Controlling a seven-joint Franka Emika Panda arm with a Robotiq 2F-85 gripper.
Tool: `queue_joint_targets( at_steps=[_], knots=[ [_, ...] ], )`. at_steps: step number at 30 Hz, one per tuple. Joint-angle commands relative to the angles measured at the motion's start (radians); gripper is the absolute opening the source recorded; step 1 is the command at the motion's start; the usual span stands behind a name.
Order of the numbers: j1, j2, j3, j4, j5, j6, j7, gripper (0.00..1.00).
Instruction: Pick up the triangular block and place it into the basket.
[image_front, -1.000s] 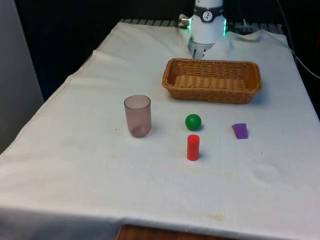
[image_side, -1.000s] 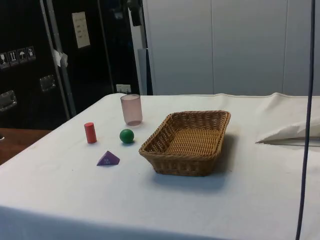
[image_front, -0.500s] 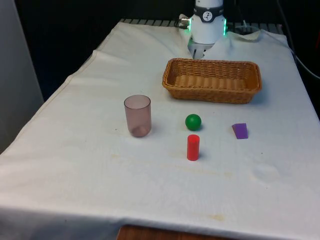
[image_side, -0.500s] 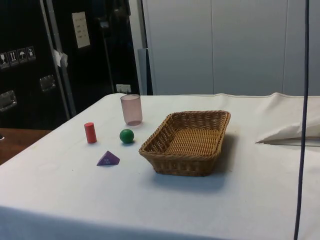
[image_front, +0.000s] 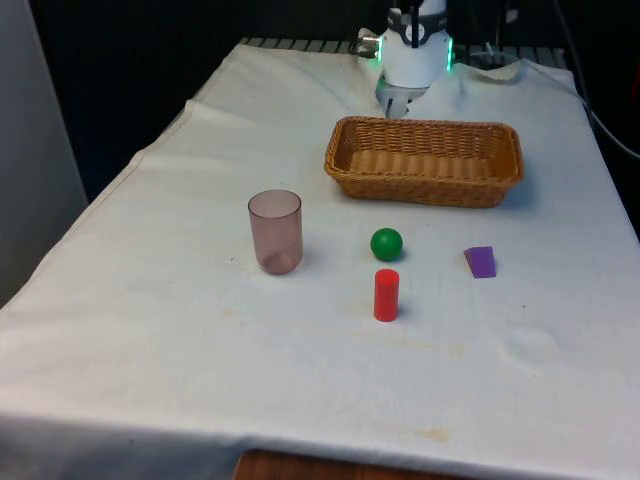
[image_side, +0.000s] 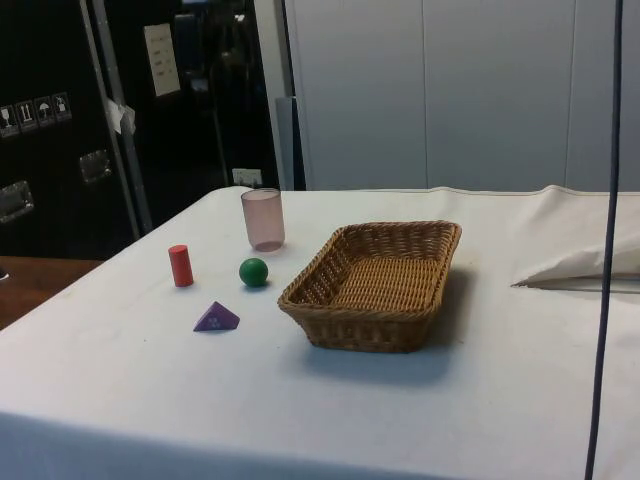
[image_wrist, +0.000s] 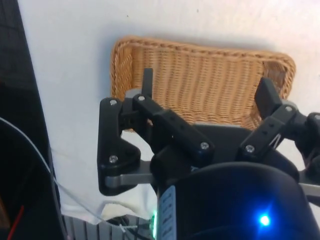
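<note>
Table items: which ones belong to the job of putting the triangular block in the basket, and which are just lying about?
Belong to the job:
- purple triangular block
- wicker basket
- gripper, fingers spread, over the basket

Just lying about:
- pink cup
- green ball
- red cylinder

A glossy white cylindrical robot arm (image_front: 411, 60) wears glowing green side lights; its black two-finger gripper (image_wrist: 205, 92) has hinged linkages studded with silver screws.
</note>
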Motion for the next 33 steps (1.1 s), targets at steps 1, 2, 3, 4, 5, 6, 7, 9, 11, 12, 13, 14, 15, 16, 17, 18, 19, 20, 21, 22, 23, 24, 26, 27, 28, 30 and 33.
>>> queue_joint_targets(
  at_steps=[1,2,3,4,5,6,7,9,11,12,13,14,15,16,17,18,19,20,21,22,23,24,26,27,28,30,33],
  knots=[
    [0.004,-0.003,0.004,-0.014,0.005,0.023,0.009,1.00],
    [0.005,0.001,0.014,-0.029,0.005,0.045,0.018,1.00],
    [0.005,0.002,0.019,-0.036,0.005,0.054,0.021,1.00],
    [0.006,0.005,0.025,-0.043,0.005,0.065,0.026,1.00],
    [0.007,0.008,0.030,-0.050,0.006,0.076,0.031,1.00],
    [0.007,0.011,0.036,-0.055,0.006,0.087,0.036,1.00],
    [0.007,0.013,0.041,-0.060,0.006,0.097,0.041,1.00],
    [0.007,0.019,0.050,-0.067,0.005,0.114,0.050,1.00],
    [0.006,0.026,0.058,-0.069,0.004,0.127,0.058,1.00],
    [0.006,0.031,0.061,-0.068,0.004,0.134,0.063,1.00],
    [0.006,0.036,0.064,-0.066,0.003,0.140,0.068,1.00],
    [0.006,0.040,0.066,-0.066,0.002,0.146,0.072,1.00],
    [0.006,0.044,0.069,-0.065,0.001,0.152,0.076,1.00],
    [0.003,0.039,0.068,-0.067,0.001,0.141,0.068,1.00],
    [0.008,0.060,0.073,-0.056,-0.001,0.163,0.085,1.00],
    [0.008,0.067,0.076,-0.051,-0.002,0.169,0.088,1.00],
    [0.008,0.075,0.079,-0.046,-0.003,0.174,0.092,1.00],
    [0.008,0.083,0.082,-0.041,-0.002,0.178,0.096,1.00],
    [0.009,0.091,0.085,-0.035,-0.002,0.182,0.099,1.00],
    [0.009,0.098,0.088,-0.028,-0.002,0.184,0.103,1.00],
    [0.008,0.113,0.093,-0.019,0.000,0.190,0.109,1.00],
    [0.008,0.119,0.095,-0.015,0.001,0.193,0.112,1.00],
    [0.008,0.124,0.097,-0.012,0.001,0.195,0.115,1.00],
    [0.008,0.131,0.099,-0.011,0.002,0.201,0.119,1.00],
    [0.009,0.138,0.101,-0.011,0.003,0.207,0.123,1.00],
    [0.008,0.155,0.107,-0.014,0.003,0.229,0.134,1.00],
    [0.006,0.166,0.110,-0.012,0.000,0.228,0.135,1.00]
  ],
)
